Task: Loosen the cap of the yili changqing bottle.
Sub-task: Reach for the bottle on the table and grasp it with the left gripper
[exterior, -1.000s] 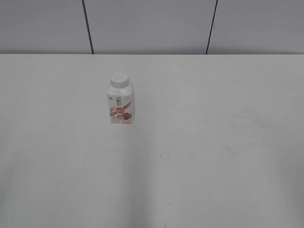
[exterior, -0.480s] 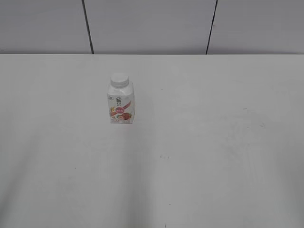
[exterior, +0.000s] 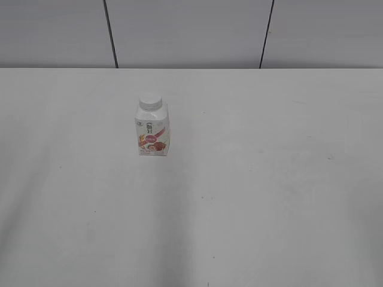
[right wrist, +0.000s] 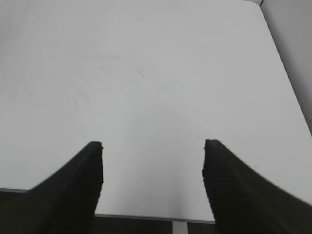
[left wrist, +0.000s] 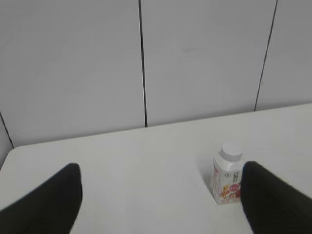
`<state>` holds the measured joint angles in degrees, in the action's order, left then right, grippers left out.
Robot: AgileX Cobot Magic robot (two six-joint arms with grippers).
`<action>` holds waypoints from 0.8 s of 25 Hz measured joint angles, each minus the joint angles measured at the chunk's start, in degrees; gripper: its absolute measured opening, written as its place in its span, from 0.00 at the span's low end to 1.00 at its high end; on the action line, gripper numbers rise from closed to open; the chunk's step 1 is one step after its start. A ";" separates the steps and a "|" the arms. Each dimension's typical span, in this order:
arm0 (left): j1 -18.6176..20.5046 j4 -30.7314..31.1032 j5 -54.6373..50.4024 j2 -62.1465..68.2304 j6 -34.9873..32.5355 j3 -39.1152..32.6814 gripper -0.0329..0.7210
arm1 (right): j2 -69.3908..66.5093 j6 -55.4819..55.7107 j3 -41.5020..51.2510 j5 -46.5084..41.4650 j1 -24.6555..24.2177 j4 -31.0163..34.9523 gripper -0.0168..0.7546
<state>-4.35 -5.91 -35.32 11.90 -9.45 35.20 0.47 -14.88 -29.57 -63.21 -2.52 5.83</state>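
Observation:
The yili changqing bottle (exterior: pixel 152 134) stands upright on the white table (exterior: pixel 251 179), left of centre, with the white cap (exterior: pixel 150 101) screwed on top. It also shows in the left wrist view (left wrist: pixel 227 179), with its cap (left wrist: pixel 230 150), partly behind the right finger. My left gripper (left wrist: pixel 161 183) is open and empty, well short of the bottle. My right gripper (right wrist: pixel 152 146) is open and empty over bare table near its front edge. Neither gripper shows in the exterior view.
A grey panelled wall (exterior: pixel 191 33) stands behind the table's far edge. The table's front edge (right wrist: pixel 146 217) shows below the right gripper, and its right edge (right wrist: pixel 287 83) runs along that view.

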 joint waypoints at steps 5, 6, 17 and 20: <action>-1.29 0.36 9.06 7.32 -0.19 0.04 0.83 | 0.00 0.00 0.00 0.00 0.00 0.00 0.69; -1.36 0.36 10.68 9.03 -0.21 0.04 0.83 | 0.00 0.00 0.00 0.00 0.00 0.00 0.69; -4.09 5.19 31.65 23.64 3.83 -4.65 0.83 | 0.00 0.00 0.00 0.00 0.00 0.00 0.69; -7.10 10.92 37.88 27.48 11.12 -8.43 0.83 | 0.00 0.00 0.00 0.00 0.00 0.00 0.69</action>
<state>-11.45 5.01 2.56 39.38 1.67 26.78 0.47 -14.88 -29.57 -63.21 -2.52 5.83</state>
